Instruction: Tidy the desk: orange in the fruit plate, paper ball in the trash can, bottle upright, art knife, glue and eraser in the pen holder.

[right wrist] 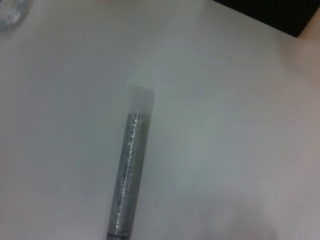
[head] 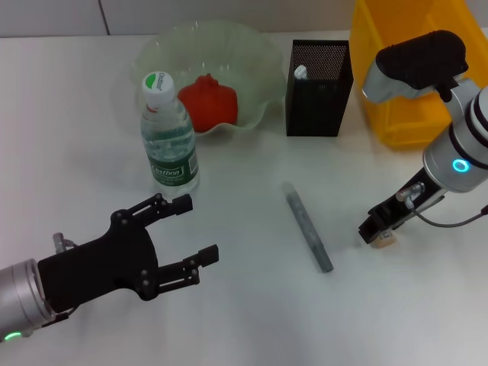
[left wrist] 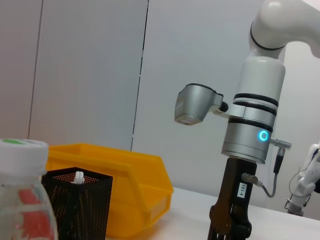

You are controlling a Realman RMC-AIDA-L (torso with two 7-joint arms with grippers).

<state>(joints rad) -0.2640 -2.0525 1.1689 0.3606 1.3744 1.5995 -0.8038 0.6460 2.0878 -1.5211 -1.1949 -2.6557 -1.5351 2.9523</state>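
The bottle (head: 169, 137) stands upright beside the fruit plate (head: 252, 46), which holds a red-orange fruit (head: 210, 103). A grey glue tube (head: 307, 226) lies flat on the desk, also in the right wrist view (right wrist: 130, 175). My right gripper (head: 377, 232) is down at the desk right of the glue, closing on a small pale eraser (head: 385, 242). My left gripper (head: 191, 232) hovers open in front of the bottle, holding nothing. The black mesh pen holder (head: 319, 84) shows a white tip (head: 301, 72) inside. The paper ball and art knife are out of view.
A yellow bin (head: 412, 76) stands at the back right, just behind my right arm (left wrist: 252, 130) and next to the pen holder (left wrist: 75, 205). The bottle cap (left wrist: 20, 146) fills the near corner of the left wrist view.
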